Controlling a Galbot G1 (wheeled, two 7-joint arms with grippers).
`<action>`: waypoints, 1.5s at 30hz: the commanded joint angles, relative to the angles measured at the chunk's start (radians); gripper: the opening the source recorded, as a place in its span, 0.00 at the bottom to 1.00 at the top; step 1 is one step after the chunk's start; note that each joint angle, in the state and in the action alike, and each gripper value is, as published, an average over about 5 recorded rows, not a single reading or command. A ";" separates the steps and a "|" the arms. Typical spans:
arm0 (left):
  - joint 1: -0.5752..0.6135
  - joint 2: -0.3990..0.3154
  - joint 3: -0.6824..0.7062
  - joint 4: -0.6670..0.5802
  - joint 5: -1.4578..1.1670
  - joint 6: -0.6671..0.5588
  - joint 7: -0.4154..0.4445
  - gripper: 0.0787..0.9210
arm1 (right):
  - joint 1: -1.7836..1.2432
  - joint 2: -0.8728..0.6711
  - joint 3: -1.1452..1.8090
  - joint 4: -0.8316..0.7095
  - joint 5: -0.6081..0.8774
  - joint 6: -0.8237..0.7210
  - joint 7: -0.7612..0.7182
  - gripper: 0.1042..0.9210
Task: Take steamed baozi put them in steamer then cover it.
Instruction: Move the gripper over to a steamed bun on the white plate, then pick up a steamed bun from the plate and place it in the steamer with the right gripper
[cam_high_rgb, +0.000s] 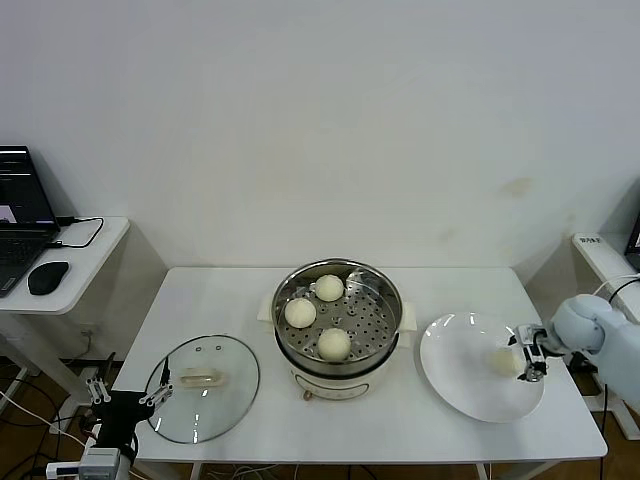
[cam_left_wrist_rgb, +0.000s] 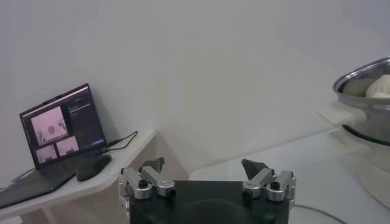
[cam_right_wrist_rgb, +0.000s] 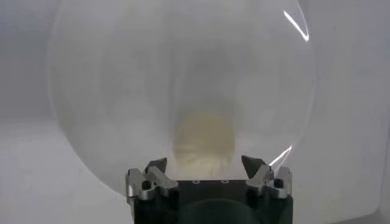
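Note:
Three steamed baozi (cam_high_rgb: 329, 287) (cam_high_rgb: 300, 312) (cam_high_rgb: 334, 344) lie on the perforated floor of the steel steamer (cam_high_rgb: 385, 290) at the table's middle. A further baozi (cam_high_rgb: 503, 360) rests on the right part of the white plate (cam_high_rgb: 460, 380). My right gripper (cam_high_rgb: 528, 356) is low over the plate's right rim, right beside this bun. In the right wrist view the baozi (cam_right_wrist_rgb: 203, 143) lies just ahead of and between the jaws of the right gripper (cam_right_wrist_rgb: 204, 163), which stand open with a gap on each side. My left gripper (cam_high_rgb: 130, 392) is parked open at the table's front left corner.
The glass lid (cam_high_rgb: 203, 388) with a cream handle lies flat on the table left of the steamer, close to the left gripper (cam_left_wrist_rgb: 204, 165). A side table at far left carries a laptop (cam_high_rgb: 20, 225) and mouse (cam_high_rgb: 47, 277). The steamer (cam_left_wrist_rgb: 365, 91) also shows in the left wrist view.

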 joint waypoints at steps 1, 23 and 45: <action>0.000 0.000 -0.001 -0.003 0.000 0.000 0.001 0.88 | -0.035 0.021 0.024 -0.026 -0.014 -0.003 0.009 0.76; -0.009 -0.001 0.011 -0.013 0.001 0.000 0.000 0.88 | 0.290 -0.061 -0.149 0.099 0.152 -0.050 -0.034 0.58; -0.025 -0.006 0.041 -0.038 0.022 0.000 0.000 0.88 | 1.062 0.156 -0.780 0.423 0.747 -0.370 0.096 0.60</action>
